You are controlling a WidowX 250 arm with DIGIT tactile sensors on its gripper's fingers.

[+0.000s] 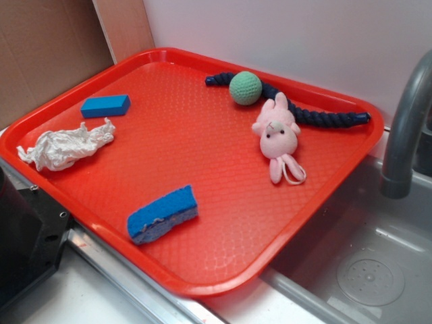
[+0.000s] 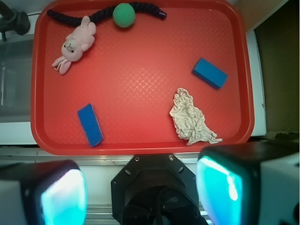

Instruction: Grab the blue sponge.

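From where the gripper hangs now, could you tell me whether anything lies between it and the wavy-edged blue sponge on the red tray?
Nothing visible does. In the wrist view the open gripper sits off the red plastic tray's near rim, and the blue sponge with the greyish scouring layer lies alone on bare tray. The crumpled white paper and the smooth blue block lie off to the side.

Under me the tray (image 2: 140, 93) is glossy red plastic with a fine pebbled grid, and the sink (image 1: 378, 270) beside it is dull brushed metal with a smooth grey faucet (image 1: 405, 128). The sponge (image 1: 162, 213) looks soft and porous blue foam over a rough greyish scouring layer, while the block (image 1: 105, 106) is smooth and matt. The paper (image 2: 191, 119) is crinkled white, the bunny (image 1: 277, 131) fuzzy pink plush, the ball (image 1: 245, 88) green crochet, the rope (image 1: 324, 116) dark twisted cord, and my fingers (image 2: 63, 194) have shiny translucent teal pads.
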